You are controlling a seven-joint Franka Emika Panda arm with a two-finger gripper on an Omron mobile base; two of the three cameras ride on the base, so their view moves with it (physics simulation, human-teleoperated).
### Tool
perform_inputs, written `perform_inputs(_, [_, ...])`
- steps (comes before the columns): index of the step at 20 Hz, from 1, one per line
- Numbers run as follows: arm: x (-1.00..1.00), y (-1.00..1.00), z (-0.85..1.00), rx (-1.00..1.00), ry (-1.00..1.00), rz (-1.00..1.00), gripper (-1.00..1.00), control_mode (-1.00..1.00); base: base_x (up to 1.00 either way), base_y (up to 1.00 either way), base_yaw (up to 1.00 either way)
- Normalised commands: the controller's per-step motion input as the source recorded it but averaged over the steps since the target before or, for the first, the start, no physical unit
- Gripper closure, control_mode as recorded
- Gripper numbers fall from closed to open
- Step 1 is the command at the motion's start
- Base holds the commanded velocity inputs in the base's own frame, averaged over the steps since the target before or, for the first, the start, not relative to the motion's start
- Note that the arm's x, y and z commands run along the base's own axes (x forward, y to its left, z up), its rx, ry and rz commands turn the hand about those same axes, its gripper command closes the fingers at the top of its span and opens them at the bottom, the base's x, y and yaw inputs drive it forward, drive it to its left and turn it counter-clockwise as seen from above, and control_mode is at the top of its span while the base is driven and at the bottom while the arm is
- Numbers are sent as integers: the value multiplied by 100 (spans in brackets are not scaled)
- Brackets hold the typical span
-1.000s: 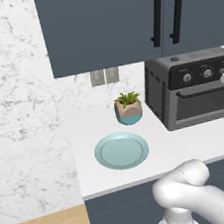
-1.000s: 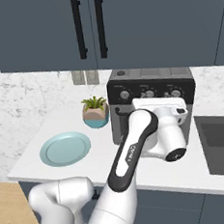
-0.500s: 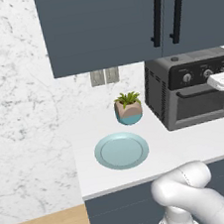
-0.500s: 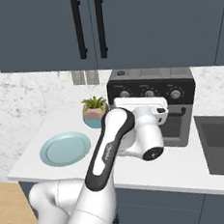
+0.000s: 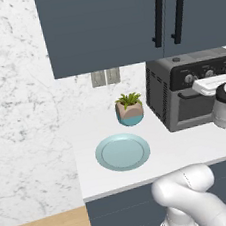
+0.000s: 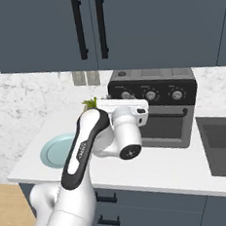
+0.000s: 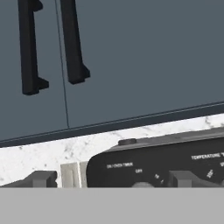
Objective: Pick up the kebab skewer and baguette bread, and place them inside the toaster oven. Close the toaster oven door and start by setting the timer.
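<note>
The toaster oven (image 6: 156,108) stands on the counter under the wall cabinets, dark grey with three knobs on its black panel (image 6: 152,94). The toaster oven door (image 6: 166,127) is shut, its bar handle across the top. My white hand (image 6: 125,128) hovers in front of the oven's left half, level with the panel. In the hand view my gripper (image 7: 113,183) is open, with its fingertips (image 7: 41,178) wide apart and nothing between them. It looks at the oven's top and panel (image 7: 153,164). The kebab skewer and the baguette bread are out of view.
A pale blue plate (image 5: 122,151) lies on the white counter left of the oven, with a small potted plant (image 5: 129,109) behind it. A dark sink (image 6: 221,146) sits right of the oven. Cabinet doors with black handles (image 7: 72,43) hang above.
My hand has swung left across the oven front, from its right half to its left half. The oven, plate and plant have not moved.
</note>
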Motion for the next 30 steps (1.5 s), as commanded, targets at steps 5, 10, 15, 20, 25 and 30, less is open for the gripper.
perform_inputs(5, [1, 28, -5, 0, 3, 0, -100, -100, 0, 0, 0])
perform_inputs(10, [3, -12, -20, 0, 0, 0, -100, -100, 0, 0, 0])
perform_inputs(15, [8, -20, -25, 0, 0, 0, -100, -100, 0, 0, 0])
perform_inputs(20, [25, -5, -11, 0, 0, -2, -100, -100, 0, 0, 0])
perform_inputs(25, [29, 0, -9, 0, 0, -7, -100, -100, 0, 0, 0])
perform_inputs(30, [24, 0, -14, 0, 0, -7, -100, -100, 0, 0, 0])
